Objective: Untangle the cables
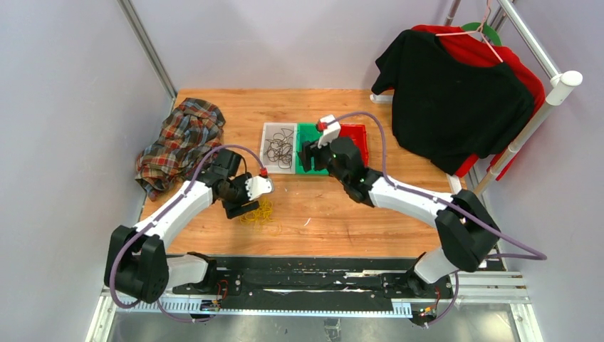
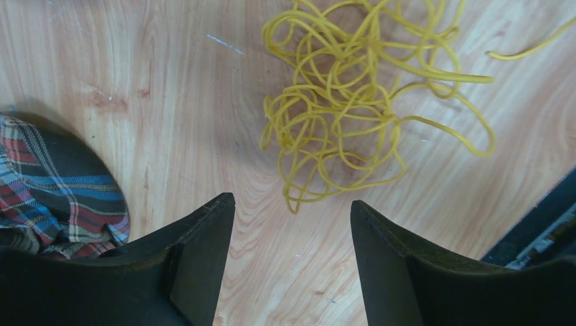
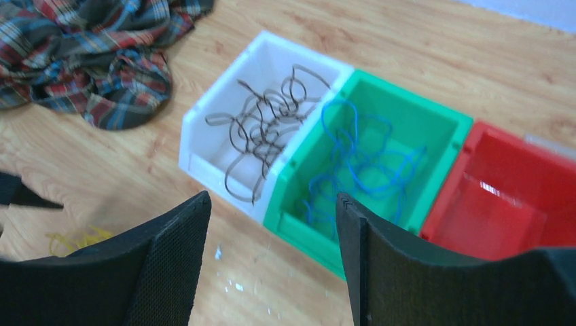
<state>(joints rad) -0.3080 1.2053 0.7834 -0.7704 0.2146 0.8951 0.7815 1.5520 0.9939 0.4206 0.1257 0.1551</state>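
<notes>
A yellow cable tangle (image 2: 353, 102) lies on the table on the arm-base side of the white bin (image 3: 204, 170), apart from it. The left gripper (image 2: 292, 265) is held just short of it, jaws spread and empty. One outer loop is best pinched and drawn away slowly, so no knot is tightened. The right gripper (image 3: 272, 265), likewise spread and empty, is poised over the green bin (image 3: 299, 234) adjoining the white bin.

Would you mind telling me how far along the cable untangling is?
Done: dark cables in the white bin, blue cables in the green bin. In hand: nothing; left gripper and right gripper are open. Left: yellow cables, tangled on the table; red bin looks empty.
</notes>
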